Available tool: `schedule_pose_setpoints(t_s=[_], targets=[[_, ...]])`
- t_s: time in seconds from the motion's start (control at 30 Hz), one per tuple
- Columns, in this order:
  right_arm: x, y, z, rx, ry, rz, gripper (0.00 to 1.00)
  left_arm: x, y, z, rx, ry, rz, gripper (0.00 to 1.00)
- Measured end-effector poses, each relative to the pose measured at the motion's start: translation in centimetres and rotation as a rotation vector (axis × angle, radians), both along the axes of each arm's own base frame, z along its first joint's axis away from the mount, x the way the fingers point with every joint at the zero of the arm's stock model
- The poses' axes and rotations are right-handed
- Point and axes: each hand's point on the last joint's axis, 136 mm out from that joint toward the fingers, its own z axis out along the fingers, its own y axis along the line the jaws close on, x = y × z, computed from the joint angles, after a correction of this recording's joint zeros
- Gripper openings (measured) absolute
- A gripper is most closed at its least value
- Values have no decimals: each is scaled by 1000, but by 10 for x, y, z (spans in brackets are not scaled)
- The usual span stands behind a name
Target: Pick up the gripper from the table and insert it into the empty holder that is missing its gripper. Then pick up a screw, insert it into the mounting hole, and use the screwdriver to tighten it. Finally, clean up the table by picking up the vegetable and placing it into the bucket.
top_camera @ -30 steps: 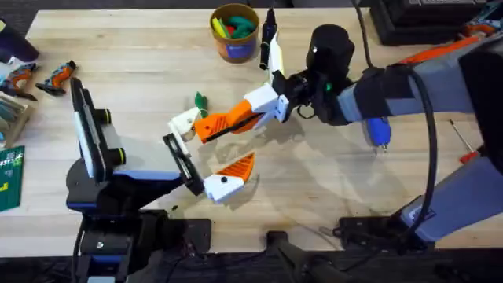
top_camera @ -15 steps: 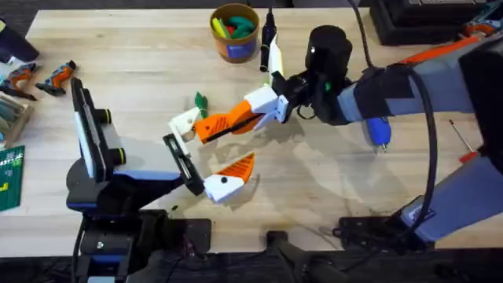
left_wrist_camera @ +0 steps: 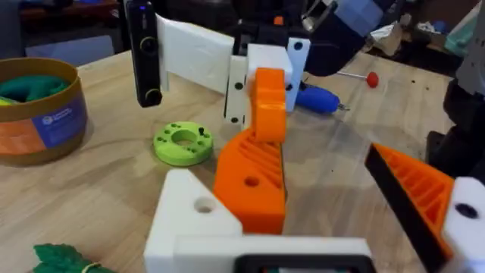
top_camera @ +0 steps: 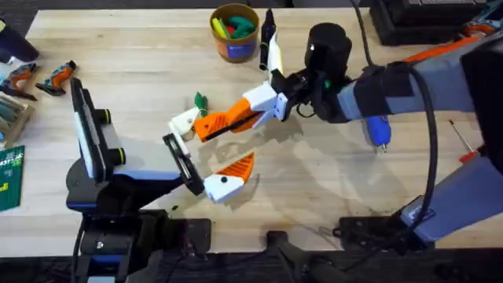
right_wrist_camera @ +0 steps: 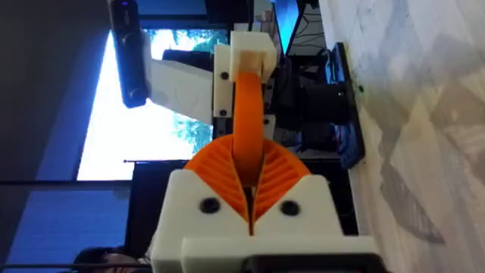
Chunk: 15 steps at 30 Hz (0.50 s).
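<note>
The gripper (top_camera: 214,126), an orange wedge (left_wrist_camera: 254,178), lies against the white holder (top_camera: 184,122) of my left arm. My right gripper (top_camera: 237,119) is shut on it, and its orange pads (right_wrist_camera: 274,173) clamp the wedge (right_wrist_camera: 246,106) in front of the holder (right_wrist_camera: 242,57). A hole shows in the holder (left_wrist_camera: 193,216). My left gripper (top_camera: 206,151) stands open, its other finger (left_wrist_camera: 424,193) carrying an orange pad. The blue screwdriver (top_camera: 380,130) lies under the right arm. The vegetable (top_camera: 200,101) lies on the table, apart from the bucket (top_camera: 218,28) at the far edge. I cannot make out a screw.
A lime-green disc (left_wrist_camera: 183,142) lies just beyond the holder. My right wrist camera, on its white bracket (top_camera: 270,45), is beside the bucket. A thin red-handled rod (top_camera: 464,141) lies at the right. Small tools (top_camera: 55,76) and a green card (top_camera: 9,177) crowd the left edge.
My right gripper, with the orange wedge, has shifted very slightly toward the far side. Nothing else has moved.
</note>
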Motion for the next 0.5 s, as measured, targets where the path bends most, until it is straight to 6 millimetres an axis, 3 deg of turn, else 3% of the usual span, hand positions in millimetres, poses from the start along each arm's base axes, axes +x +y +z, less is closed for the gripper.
schedule_pose_setpoints(t_s=[0.5], targets=[[9,5,-10,-1,1,0,10,0,0,0,-6,12,1,986]])
